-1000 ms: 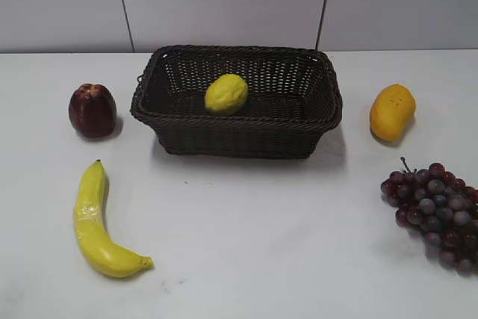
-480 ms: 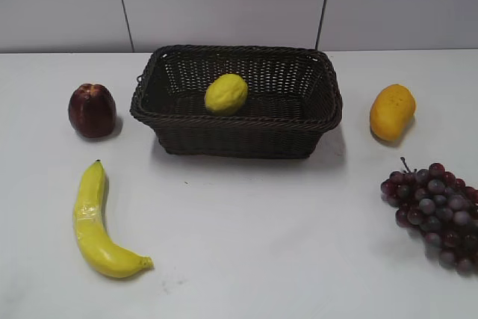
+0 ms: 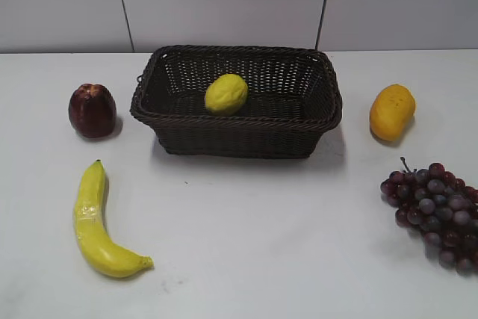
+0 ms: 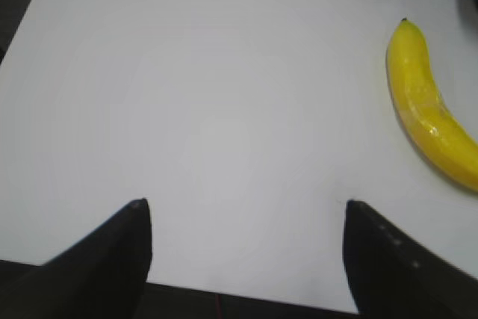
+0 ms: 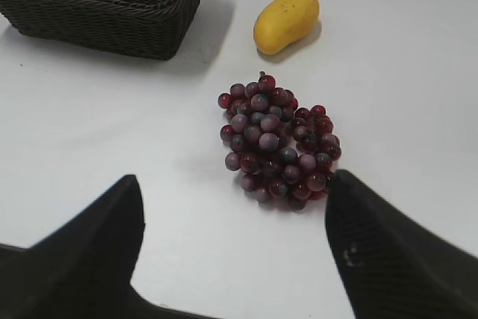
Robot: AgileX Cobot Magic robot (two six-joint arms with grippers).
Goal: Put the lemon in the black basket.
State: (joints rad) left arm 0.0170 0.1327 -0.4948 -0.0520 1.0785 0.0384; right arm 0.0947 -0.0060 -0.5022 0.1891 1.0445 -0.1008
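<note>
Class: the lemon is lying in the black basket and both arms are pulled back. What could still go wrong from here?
1. The lemon lies loose in the black basket; a knock could roll it.
2. The right gripper, jaws open, hangs near the grapes and could clip them.
3. The left gripper could likewise nudge the banana.

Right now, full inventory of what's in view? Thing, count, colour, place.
black basket: 1, dark brown-black, back centre of table
lemon: 1, yellow, inside the basket
apple: 1, dark red, left of basket
banana: 1, yellow, front left
mango: 1, orange-yellow, right of basket
grapes: 1 bunch, purple-red, front right
table: 1, white
left gripper: 1, black, open, empty, over the table's near edge
right gripper: 1, black, open, empty, near the grapes
</note>
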